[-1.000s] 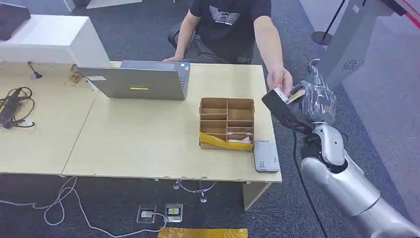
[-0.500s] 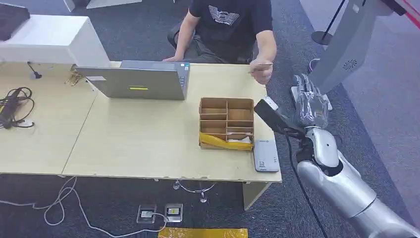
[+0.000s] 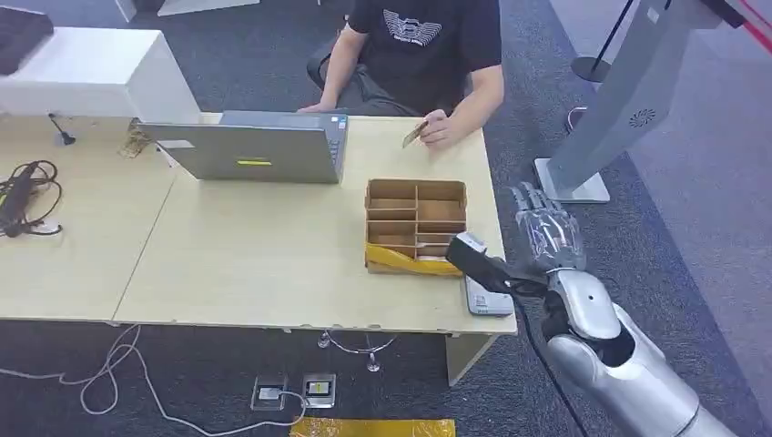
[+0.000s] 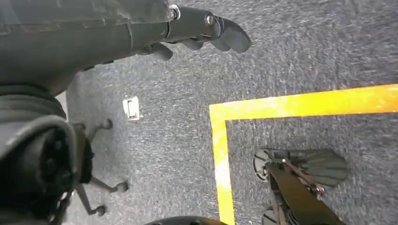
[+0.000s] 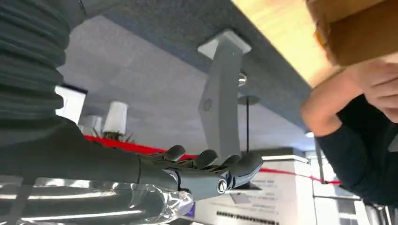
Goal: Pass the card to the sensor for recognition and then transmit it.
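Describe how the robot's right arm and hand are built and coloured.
The right arm is glossy silver with rounded shells and a black joint ring. A black cable runs alongside it. The right hand is dark grey, many-fingered, and wrapped in clear plastic film, with a grey ribbed cover behind it.

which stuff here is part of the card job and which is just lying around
Job:
card, in the person's hand
sensor at the table's front edge
right hand, empty

Lying about:
laptop
cardboard organiser
cables
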`<action>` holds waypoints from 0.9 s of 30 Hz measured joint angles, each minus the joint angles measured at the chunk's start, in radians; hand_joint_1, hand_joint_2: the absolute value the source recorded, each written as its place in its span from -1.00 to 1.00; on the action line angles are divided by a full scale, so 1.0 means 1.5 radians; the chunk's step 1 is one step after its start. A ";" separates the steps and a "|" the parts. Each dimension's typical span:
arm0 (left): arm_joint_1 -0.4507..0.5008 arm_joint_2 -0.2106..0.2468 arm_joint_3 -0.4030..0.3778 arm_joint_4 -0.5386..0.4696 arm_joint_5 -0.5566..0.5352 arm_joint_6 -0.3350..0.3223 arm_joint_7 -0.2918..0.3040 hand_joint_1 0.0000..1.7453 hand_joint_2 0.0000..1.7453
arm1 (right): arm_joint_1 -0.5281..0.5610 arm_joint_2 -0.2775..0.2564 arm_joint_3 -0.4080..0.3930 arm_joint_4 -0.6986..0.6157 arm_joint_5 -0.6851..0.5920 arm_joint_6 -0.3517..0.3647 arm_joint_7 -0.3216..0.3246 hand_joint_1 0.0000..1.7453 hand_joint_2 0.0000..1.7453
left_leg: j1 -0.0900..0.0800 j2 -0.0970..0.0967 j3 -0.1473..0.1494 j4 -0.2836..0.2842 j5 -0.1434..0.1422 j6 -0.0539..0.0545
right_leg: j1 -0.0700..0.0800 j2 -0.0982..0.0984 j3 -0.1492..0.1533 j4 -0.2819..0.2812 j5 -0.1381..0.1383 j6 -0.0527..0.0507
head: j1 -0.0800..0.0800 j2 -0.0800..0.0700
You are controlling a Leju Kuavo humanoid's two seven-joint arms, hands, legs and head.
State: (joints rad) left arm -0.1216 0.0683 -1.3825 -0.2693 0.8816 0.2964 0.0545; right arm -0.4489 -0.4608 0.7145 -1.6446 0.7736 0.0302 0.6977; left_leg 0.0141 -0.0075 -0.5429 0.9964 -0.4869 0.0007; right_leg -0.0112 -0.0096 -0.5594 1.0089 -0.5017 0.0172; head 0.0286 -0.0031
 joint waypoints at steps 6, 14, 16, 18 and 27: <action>0.000 0.000 0.003 0.000 0.026 0.019 -0.001 -1.00 -1.00 | -0.011 0.006 0.030 -0.017 -0.053 -0.020 -0.003 -1.00 1.00 | 0.000 0.000 0.000 0.000 0.000 0.000 | 0.000 0.000 0.001 0.000 0.000 0.000 | 0.000 0.000; 0.000 0.000 0.013 0.000 0.034 0.026 -0.001 -1.00 -1.00 | -0.049 0.032 0.098 0.009 -0.075 -0.088 -0.020 -1.00 1.00 | 0.000 -0.001 0.000 0.000 0.000 0.000 | 0.000 0.000 0.000 0.000 0.000 0.000 | 0.000 0.000; 0.000 0.000 0.013 0.000 0.034 0.025 -0.001 -1.00 -1.00 | -0.057 0.040 0.113 0.023 -0.080 -0.102 -0.025 -1.00 1.00 | 0.000 -0.001 -0.001 0.000 0.000 0.000 | 0.000 0.000 0.000 0.000 0.000 0.000 | 0.000 0.000; 0.000 0.000 0.014 0.000 0.034 0.024 -0.001 -1.00 -1.00 | -0.064 0.049 0.125 0.040 -0.086 -0.114 -0.030 -1.00 1.00 | 0.000 -0.001 -0.001 0.000 0.000 0.000 | 0.000 0.000 0.000 0.000 0.000 0.000 | 0.000 0.000; 0.000 0.000 0.014 0.000 0.034 0.026 -0.002 -1.00 -1.00 | -0.079 0.092 0.166 0.131 -0.111 -0.170 -0.057 -1.00 1.00 | 0.000 -0.001 -0.001 0.000 0.000 0.000 | 0.000 -0.001 0.000 0.000 0.000 0.000 | 0.000 0.000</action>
State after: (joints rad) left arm -0.1216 0.0683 -1.3619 -0.2693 0.9319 0.3353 0.0511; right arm -0.5669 -0.3227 0.9632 -1.4476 0.6069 -0.2255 0.6123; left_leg 0.0142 -0.0086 -0.5438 0.9963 -0.4862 0.0002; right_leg -0.0111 -0.0104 -0.5592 1.0095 -0.5017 0.0172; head 0.0286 -0.0031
